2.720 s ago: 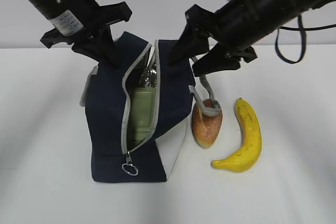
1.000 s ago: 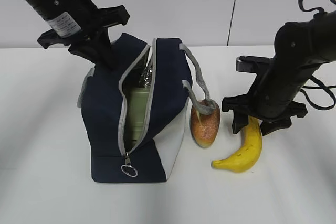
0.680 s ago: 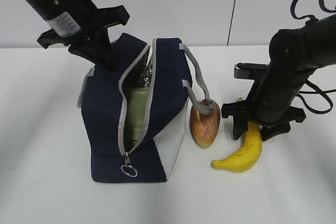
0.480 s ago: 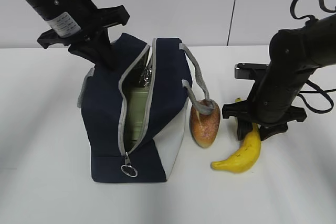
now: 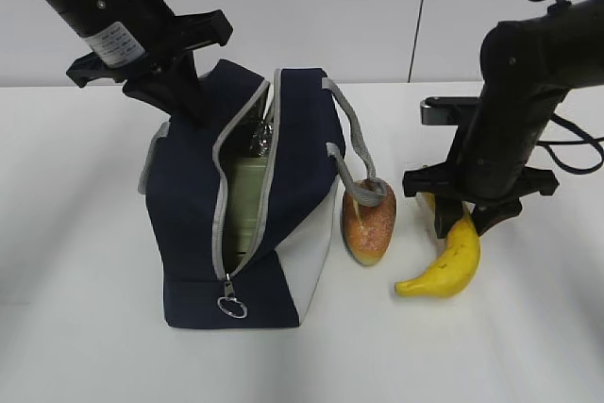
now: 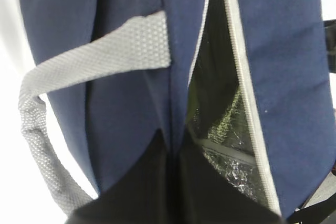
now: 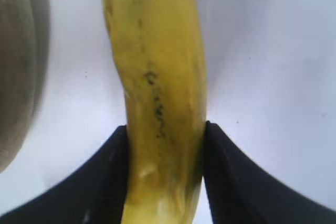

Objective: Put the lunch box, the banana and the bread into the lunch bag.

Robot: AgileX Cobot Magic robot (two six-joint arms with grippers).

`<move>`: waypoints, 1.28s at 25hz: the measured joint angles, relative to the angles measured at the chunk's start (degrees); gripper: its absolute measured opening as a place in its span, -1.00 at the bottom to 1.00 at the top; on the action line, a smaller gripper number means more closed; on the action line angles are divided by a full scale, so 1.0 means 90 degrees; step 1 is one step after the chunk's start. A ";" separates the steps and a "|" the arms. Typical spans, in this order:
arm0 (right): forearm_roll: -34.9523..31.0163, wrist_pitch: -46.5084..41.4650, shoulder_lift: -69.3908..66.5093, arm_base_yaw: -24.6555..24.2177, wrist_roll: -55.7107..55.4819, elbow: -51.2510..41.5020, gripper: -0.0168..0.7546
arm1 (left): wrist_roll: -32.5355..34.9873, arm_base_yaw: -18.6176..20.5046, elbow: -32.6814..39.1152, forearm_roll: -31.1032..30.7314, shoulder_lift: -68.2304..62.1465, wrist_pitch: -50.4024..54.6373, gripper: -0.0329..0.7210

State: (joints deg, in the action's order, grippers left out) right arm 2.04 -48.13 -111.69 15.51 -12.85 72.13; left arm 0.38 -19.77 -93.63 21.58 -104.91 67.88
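Lunch box is already in the lunch bag the left hand pinches open, right hand clamps the banana, bread still waits on the worktop.

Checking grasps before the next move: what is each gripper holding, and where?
Right gripper clamps the curved yellow banana around its middle. Left gripper pinches the navy fabric lunch bag beside its zipper opening.

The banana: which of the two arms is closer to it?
Right. The right gripper has its jaws closed on the banana, while the left gripper is across the lunch bag, holding its far edge.
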 joint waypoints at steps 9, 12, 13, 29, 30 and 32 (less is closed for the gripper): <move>-0.0464 -0.0216 0.1657 0.0000 0.0431 0.0422 -0.17 | 0.0000 0.0000 0.0000 -0.0109 0.0000 0.0007 -0.92; -0.1680 -0.0216 0.2161 0.0000 0.1477 0.0422 -0.17 | 0.0000 0.0000 0.0000 -0.0114 0.0000 0.0007 -0.92; -0.2260 -0.0216 0.2249 0.0000 0.1943 0.0422 -0.17 | 0.0000 0.0000 0.0000 -0.0121 0.0000 0.0007 -0.92; -0.8138 -0.0563 0.0692 0.0012 0.5373 0.0422 -0.17 | 0.0000 0.0000 0.0000 -0.0132 0.0000 0.0013 -0.92; -0.8283 -0.0563 0.0586 0.0012 0.5405 0.0422 -0.17 | 0.0000 0.0000 0.0000 -0.0132 0.0000 0.0013 -0.92; -0.8438 -0.0579 0.0409 0.0012 0.5443 0.0422 -0.17 | 0.0000 0.0000 0.0000 -0.0132 0.0000 0.0013 -0.92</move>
State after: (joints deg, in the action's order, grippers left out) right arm -73.90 -53.34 -108.01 15.61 36.13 75.93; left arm 0.38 -19.77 -93.63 20.39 -104.91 68.00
